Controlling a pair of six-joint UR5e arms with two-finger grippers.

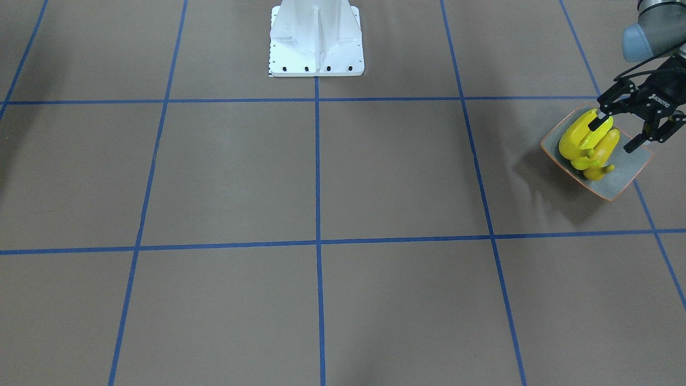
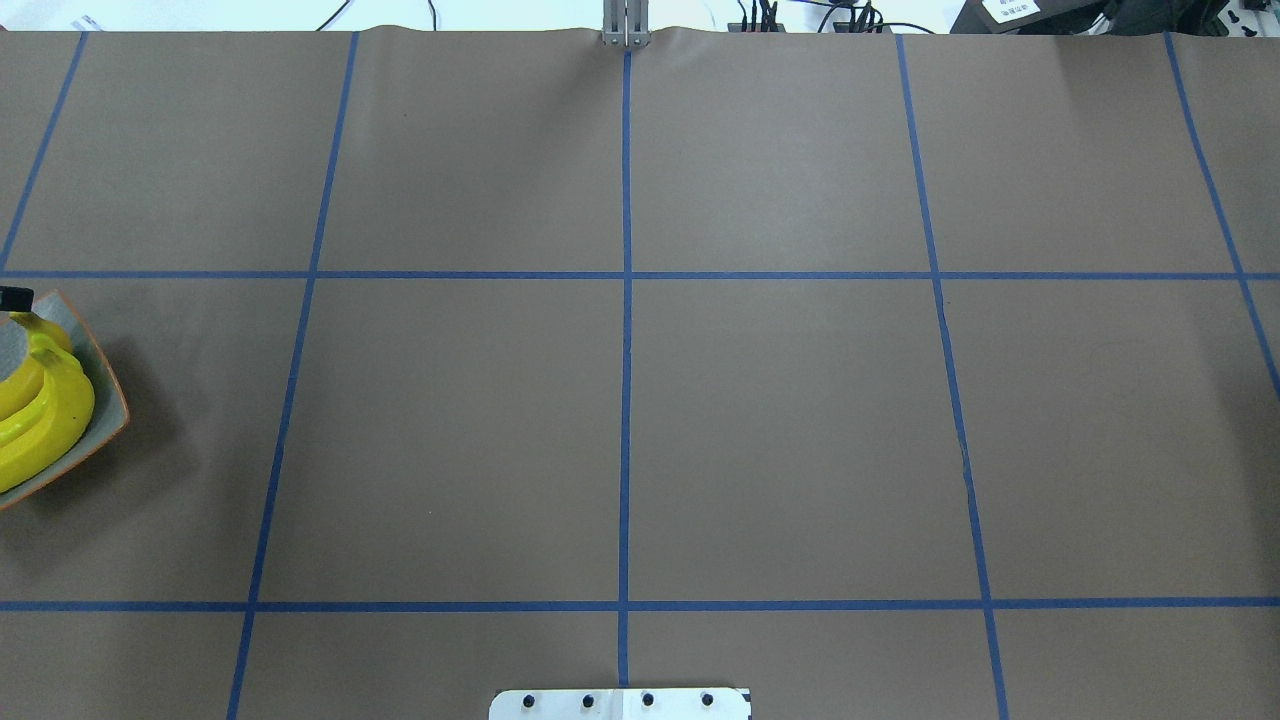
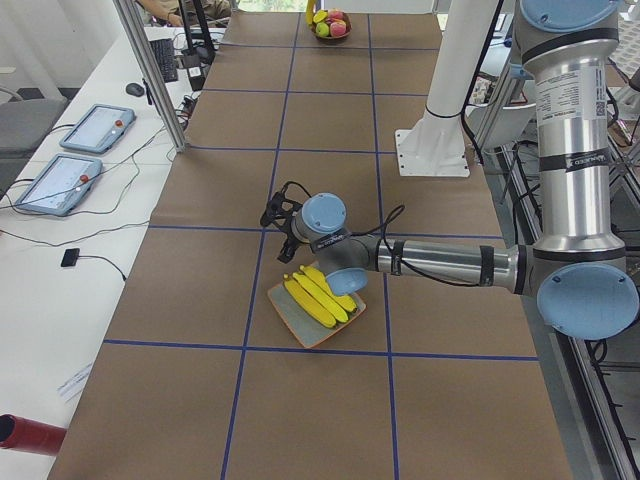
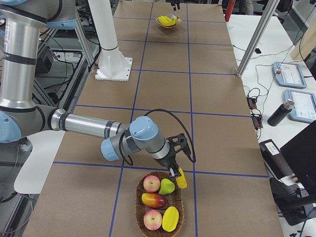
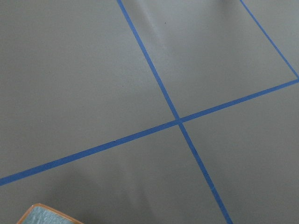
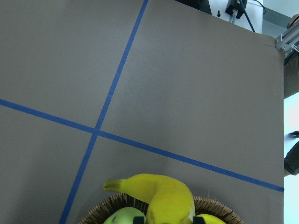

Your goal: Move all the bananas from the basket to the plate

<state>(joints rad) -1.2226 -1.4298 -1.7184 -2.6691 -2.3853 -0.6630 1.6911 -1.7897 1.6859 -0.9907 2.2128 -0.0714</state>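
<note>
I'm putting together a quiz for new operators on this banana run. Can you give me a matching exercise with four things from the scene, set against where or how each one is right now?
Things:
1. left gripper
2. right gripper
3. plate
4. wicker basket

States:
A. holds apples and other fruit, at the table's end on the robot's right
B. open, well above the plate
C. carries the piled bananas
D. shut on the held banana, over the basket

Pairs: 1-B; 2-D; 3-C; 4-A
</note>
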